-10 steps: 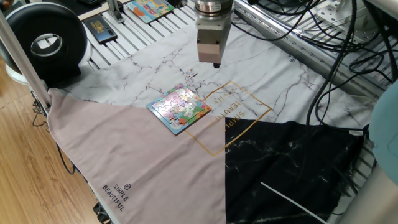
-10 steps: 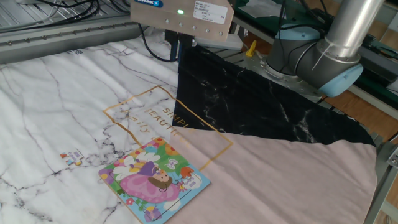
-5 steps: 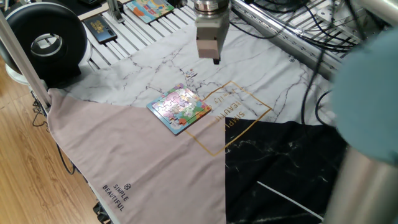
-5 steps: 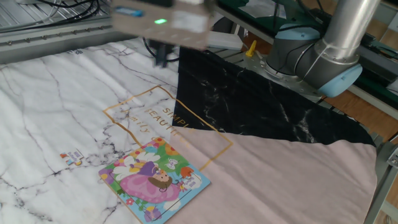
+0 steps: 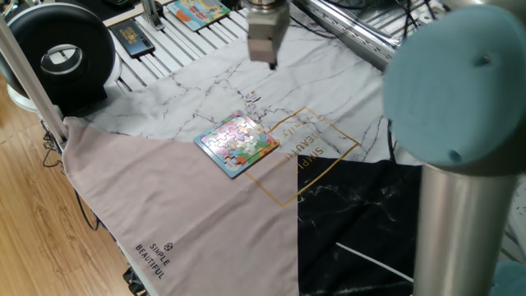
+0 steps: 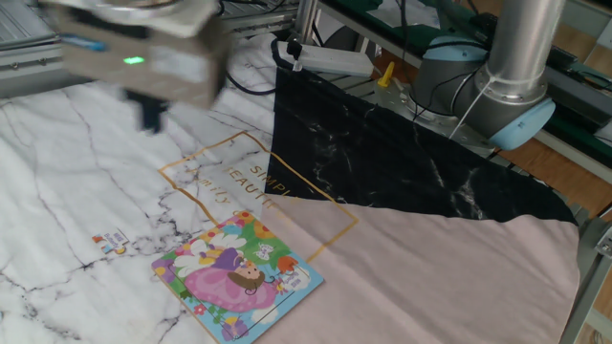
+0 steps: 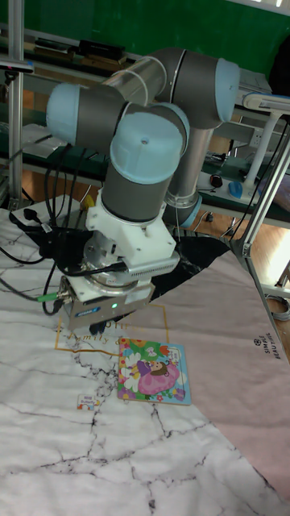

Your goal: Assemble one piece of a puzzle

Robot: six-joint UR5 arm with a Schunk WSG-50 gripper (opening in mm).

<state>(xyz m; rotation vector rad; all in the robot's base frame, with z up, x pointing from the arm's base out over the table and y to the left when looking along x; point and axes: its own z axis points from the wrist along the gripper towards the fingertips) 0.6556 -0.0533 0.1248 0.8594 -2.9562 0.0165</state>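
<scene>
The puzzle (image 5: 237, 144) lay flat on the surface (image 5: 205, 82), face up, on the cloth (image 5: 164, 205) that covered it. It sat partly on the white marble part of the cloth, partly on the pink part. It was square, so no side was longer than another. It was turned like a diamond in one fixed view, with one corner pointing at the gold letters printed on the cloth. In the tall fixed view the girl in the picture lay on her side, and the puzzle (image 7: 153, 371) was tipped only a little.

The hand (image 5: 267, 59) hung in the air above the marble part, well apart from the puzzle and not touching it. It was blurry in the other fixed view (image 6: 151, 115). Its fingers were pressed nearly together. Nothing could be seen in it.

Behind the cloth lay a dark card (image 5: 131, 39) and an orange-edged picture board (image 5: 197, 11).
</scene>
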